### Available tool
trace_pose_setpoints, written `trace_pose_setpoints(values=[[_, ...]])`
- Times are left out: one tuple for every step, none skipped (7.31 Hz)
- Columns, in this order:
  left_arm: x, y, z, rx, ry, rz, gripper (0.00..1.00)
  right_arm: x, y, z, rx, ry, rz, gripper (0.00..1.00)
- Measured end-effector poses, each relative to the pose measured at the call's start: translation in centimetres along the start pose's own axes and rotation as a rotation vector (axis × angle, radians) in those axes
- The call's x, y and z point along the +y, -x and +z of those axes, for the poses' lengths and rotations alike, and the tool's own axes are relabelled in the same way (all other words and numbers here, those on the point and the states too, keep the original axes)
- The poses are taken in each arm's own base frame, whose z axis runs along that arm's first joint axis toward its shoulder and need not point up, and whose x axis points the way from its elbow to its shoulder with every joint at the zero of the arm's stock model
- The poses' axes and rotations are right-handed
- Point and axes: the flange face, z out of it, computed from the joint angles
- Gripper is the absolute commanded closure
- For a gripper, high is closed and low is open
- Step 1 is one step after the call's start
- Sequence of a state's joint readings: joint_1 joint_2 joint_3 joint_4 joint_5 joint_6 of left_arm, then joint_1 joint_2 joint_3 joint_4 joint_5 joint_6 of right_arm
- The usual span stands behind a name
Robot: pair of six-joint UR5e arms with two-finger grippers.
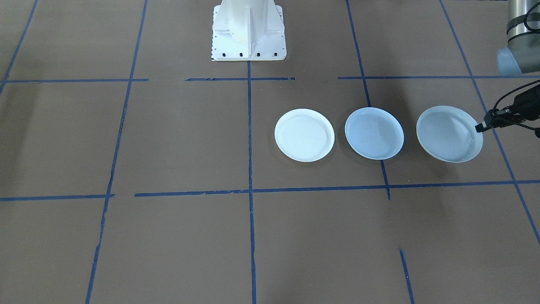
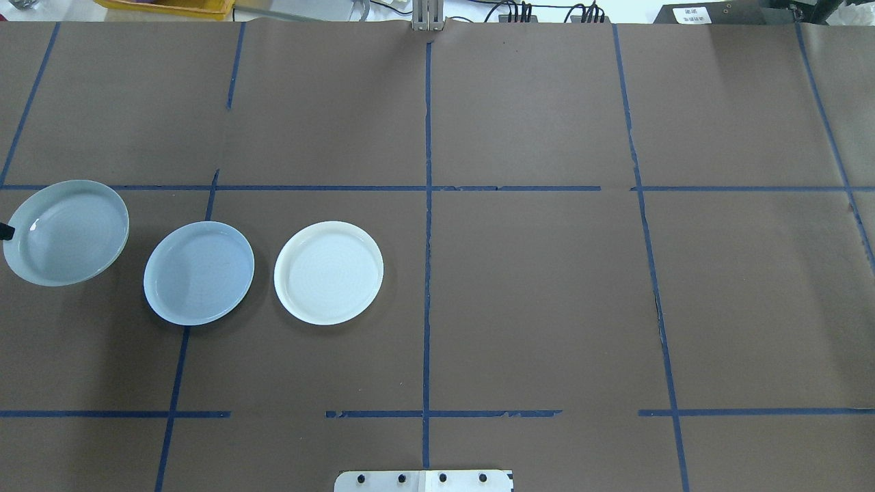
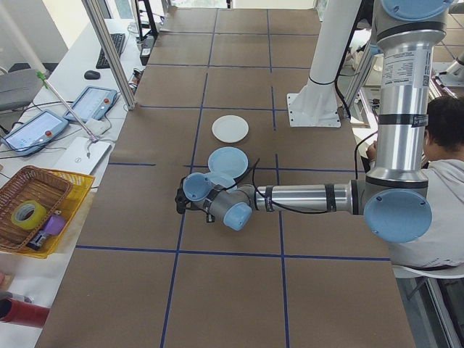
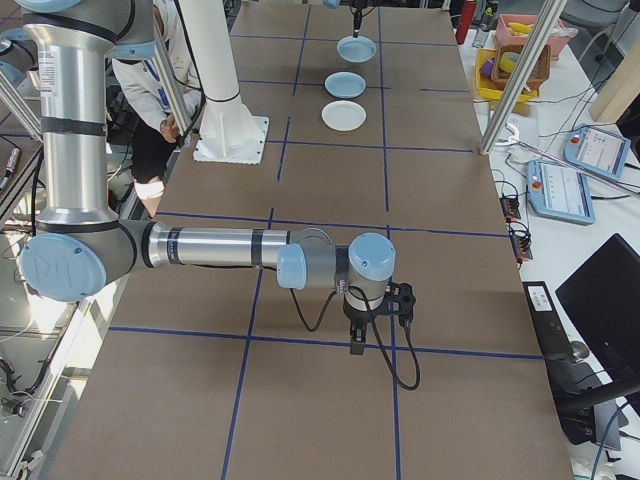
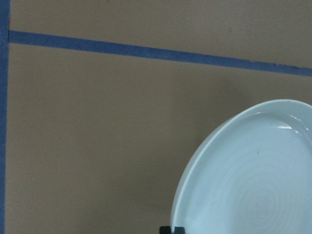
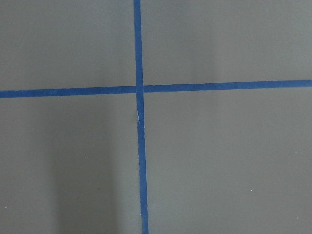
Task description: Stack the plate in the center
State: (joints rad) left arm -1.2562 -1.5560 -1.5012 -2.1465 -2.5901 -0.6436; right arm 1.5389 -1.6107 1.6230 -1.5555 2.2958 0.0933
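Left gripper point(image 1: 481, 127) at the outer rim of the ridged grey-blue round plate point(image 1: 449, 133), grip state unclear, smooth pale blue round plate point(image 1: 374, 133) just beside it, between it and the bright white plate point(image 1: 304, 134)

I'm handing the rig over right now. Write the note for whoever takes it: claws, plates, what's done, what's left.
Left claw: at the outer rim of the ridged plate, which looks tipped up on that side. Whether the claw grips the rim cannot be told.
Right claw: far from the plates, over bare table; open or shut cannot be told.
Plates: three in a row on the robot's left half, none touching. Ridged plate outermost, pale blue plate in the middle, white plate nearest the table's centre line.
Done: nothing stacked yet.
Left: get the ridged and white plates onto the pale blue one.
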Motion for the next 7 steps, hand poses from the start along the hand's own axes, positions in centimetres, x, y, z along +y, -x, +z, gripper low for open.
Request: trace_pose_setpoints(values=[[0.1, -2.3, -0.9, 0.009, -0.017, -0.033, 1.0, 0.0, 0.0, 0.0, 0.0, 0.0, 0.0, 0.0], [0.5, -5.0, -0.9, 0.007, -0.026, -0.072, 1.0, 0.0, 0.0, 0.0, 0.0, 0.0, 0.0, 0.0], [1.1, -7.4, 0.3, -0.001, -0.017, -0.101, 1.0, 0.0, 0.0, 0.0, -0.001, 0.0, 0.0, 0.0], [1.9, -9.5, 2.2, -0.008, -0.004, -0.115, 1.0, 0.0, 0.0, 0.0, -0.001, 0.0, -0.001, 0.0], [2.8, -11.2, 4.4, -0.009, 0.004, -0.123, 1.0, 0.0, 0.0, 0.0, -0.001, 0.0, 0.0, 0.0], [3.9, -12.8, 6.1, 0.006, 0.017, -0.132, 1.0, 0.0, 0.0, 0.0, -0.001, 0.0, 0.0, 0.0], [4.7, -14.4, 7.7, 0.024, 0.036, -0.143, 0.88, 0.0, 0.0, 0.0, -0.001, 0.0, 0.0, 0.0]])
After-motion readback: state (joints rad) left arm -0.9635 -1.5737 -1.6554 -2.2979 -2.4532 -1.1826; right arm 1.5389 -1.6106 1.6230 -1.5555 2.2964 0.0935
